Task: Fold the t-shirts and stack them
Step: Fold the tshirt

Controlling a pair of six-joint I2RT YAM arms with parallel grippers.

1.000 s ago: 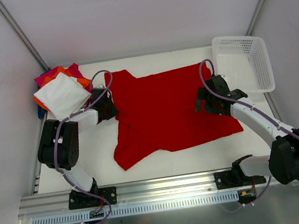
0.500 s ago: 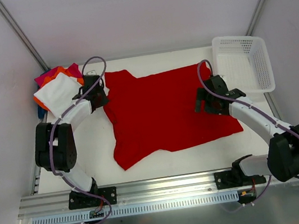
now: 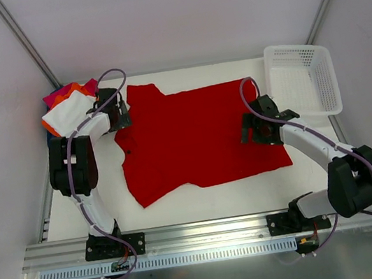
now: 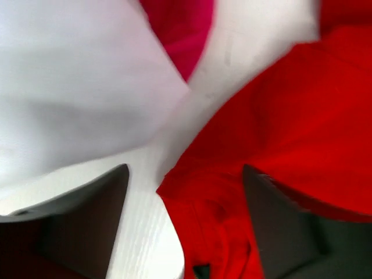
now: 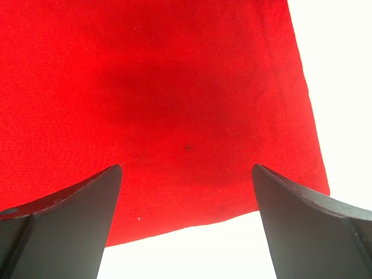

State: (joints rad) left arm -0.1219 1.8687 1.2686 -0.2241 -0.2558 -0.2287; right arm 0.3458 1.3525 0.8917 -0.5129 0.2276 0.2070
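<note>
Red t-shirt (image 3: 199, 134) is spread flat on the worktop (image 3: 202, 197), lying between the two sets of jaws. Left jaws sit at its far-left corner, by the sleeve. They stand apart, fingers (image 4: 87, 221) either side of a rumpled red edge (image 4: 290, 116) that lies loose in the gap, with bare worktop (image 4: 250, 40) showing beside it.

Folded stack is just outboard of the left jaws. White t-shirt (image 3: 68, 112) is on top and close ahead of them in the wrist view (image 4: 70, 87). Magenta t-shirt (image 3: 59, 96) peeks out behind it (image 4: 180, 29), orange t-shirt (image 3: 51, 125) sits under it, and there is a sliver of blue t-shirt (image 3: 50, 140) at the edge.

Right jaws are wide apart over the shirt's right side, gripping nothing. Fingers (image 5: 64, 226) frame flat red cloth (image 5: 163, 104), with the hem corner and bare worktop (image 5: 331, 70) just to their right. White mesh basket (image 3: 302, 78) is beyond and to the right of the right jaws, apart from the shirt.
</note>
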